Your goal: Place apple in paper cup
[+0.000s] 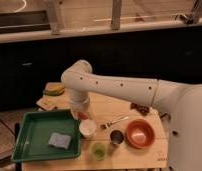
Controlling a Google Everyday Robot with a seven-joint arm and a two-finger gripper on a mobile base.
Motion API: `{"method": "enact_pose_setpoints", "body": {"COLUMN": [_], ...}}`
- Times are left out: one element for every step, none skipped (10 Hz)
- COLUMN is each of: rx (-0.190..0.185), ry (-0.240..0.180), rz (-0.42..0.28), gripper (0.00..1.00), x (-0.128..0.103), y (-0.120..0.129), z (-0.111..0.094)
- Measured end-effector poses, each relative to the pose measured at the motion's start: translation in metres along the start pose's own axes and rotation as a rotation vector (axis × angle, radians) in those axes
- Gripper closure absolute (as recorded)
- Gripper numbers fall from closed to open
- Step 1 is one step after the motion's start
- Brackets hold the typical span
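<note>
The small round white paper cup (87,129) stands upright on the light wooden table (114,152), just right of the green plastic tray (36,130). The gripper (82,114) hangs directly above and slightly behind the cup, at the end of the white arm (114,87). A small orange-red apple (83,115) shows at the gripper's lower end, just above the cup's rim; the gripper appears pinched on it. Right of the cup lies a metal fork (113,122), then a dark metal cup (116,136) and a large orange-red bowl (139,133). A translucent green cup (98,149) stands in front of the paper cup. A blue sponge (59,141) lies in the tray.
</note>
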State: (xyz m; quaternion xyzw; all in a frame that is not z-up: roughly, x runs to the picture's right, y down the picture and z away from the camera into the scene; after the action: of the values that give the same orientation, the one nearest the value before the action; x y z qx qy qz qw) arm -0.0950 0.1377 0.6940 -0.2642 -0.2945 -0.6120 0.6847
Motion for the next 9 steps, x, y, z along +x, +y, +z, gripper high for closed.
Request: {"method": "enact_pose_setpoints", "body": {"rx": [0.001, 0.000, 0.001, 0.002, 0.002, 0.002, 0.002, 0.001, 0.001], "ry": [-0.002, -0.003, -0.004, -0.006, -0.007, -0.009, -0.009, -0.011, -0.012], "rz": [0.001, 0.000, -0.002, -0.004, -0.004, -0.003, -0.002, 0.000, 0.000], "gripper": [1.00, 1.00, 1.00, 1.00, 1.00, 0.96, 0.88, 0.78, 0.69], "x": [-0.002, -0.004, -0.005, -0.007, -0.009, -0.010, -0.011, -0.014, -0.015], "y": [0.000, -0.001, -0.001, -0.002, -0.002, -0.003, -0.002, -0.002, -0.002], "z": [-0.001, -0.002, -0.002, -0.003, -0.003, -0.004, -0.005, -0.005, -0.006]}}
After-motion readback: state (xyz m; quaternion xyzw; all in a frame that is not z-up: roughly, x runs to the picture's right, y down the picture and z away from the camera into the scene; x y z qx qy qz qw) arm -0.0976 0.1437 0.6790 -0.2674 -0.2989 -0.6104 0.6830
